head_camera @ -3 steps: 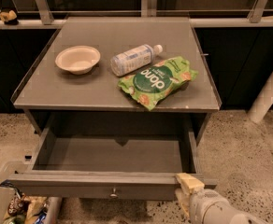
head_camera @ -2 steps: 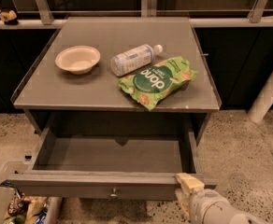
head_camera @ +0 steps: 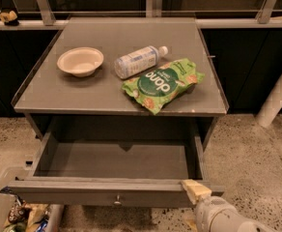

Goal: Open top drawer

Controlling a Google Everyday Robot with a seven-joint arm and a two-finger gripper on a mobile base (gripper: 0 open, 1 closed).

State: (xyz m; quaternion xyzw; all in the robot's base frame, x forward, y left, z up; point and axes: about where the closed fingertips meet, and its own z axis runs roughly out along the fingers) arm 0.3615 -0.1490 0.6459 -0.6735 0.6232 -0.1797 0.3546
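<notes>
Grey sheet metal makes up the top drawer point(head_camera: 107, 191), which stands pulled far out beneath the table point(head_camera: 44, 98), its box bare inside. It looks rigid and fairly light, likely to slide straight on its runners. The front is smooth, so the natural holds are the small round knob point(head_camera: 116, 198) at its middle or the front's upper lip. The gripper point(head_camera: 195, 191) sits at the lip's right end, touching it; it is wide open and still opening. Counted: one drawer in view, one knob, and on the table one bowl point(head_camera: 80, 61), one bottle point(head_camera: 137, 61) lying on its side, one green snack bag point(head_camera: 161, 83).
</notes>
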